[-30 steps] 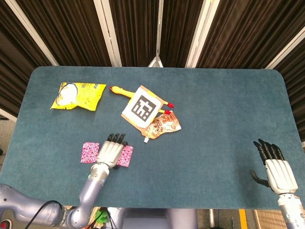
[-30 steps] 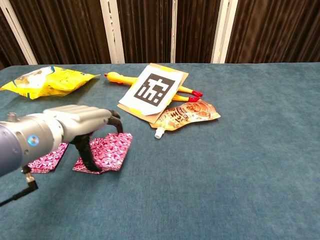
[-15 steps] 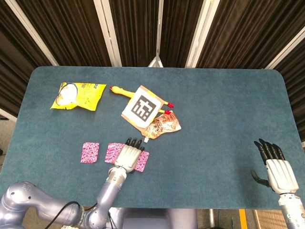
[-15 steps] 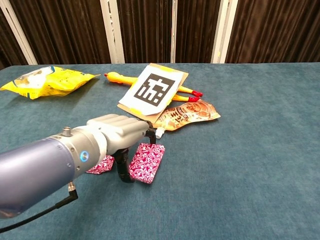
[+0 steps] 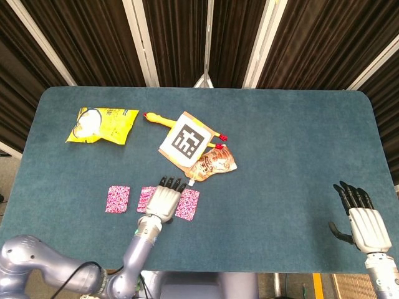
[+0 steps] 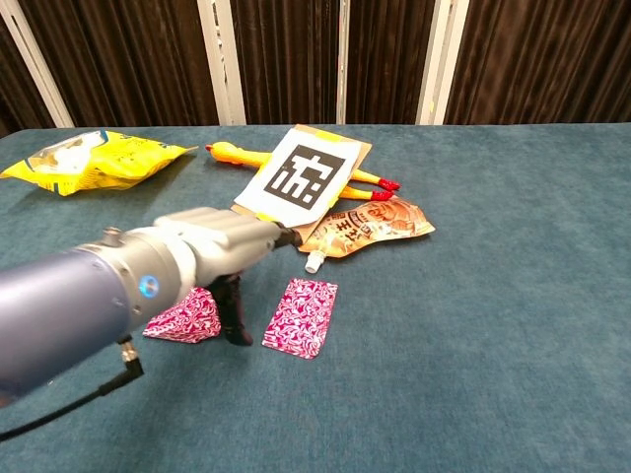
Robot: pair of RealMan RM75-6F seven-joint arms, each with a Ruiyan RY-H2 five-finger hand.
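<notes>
My left hand (image 5: 164, 199) hovers low over the blue table (image 5: 280, 137), fingers stretched forward, holding nothing. It partly covers a pink patterned packet (image 5: 146, 199). In the chest view the left hand (image 6: 212, 251) has its thumb pointing down between that packet (image 6: 185, 317) and a second pink packet (image 6: 302, 315), which lies flat and free just to its right (image 5: 187, 204). A third pink packet (image 5: 118, 199) lies further left. My right hand (image 5: 361, 221) is open at the lower right, above the table.
Behind the left hand lie an orange spouted pouch (image 5: 213, 163), a cardboard card with a black-and-white code (image 5: 187, 140) and a yellow rubber chicken (image 5: 156, 118) under it. A yellow snack bag (image 5: 100, 124) sits at the far left.
The left hand slid right with a pink packet under it, then drew back a little left. That packet now lies free right of the hand. The right hand has not moved.
</notes>
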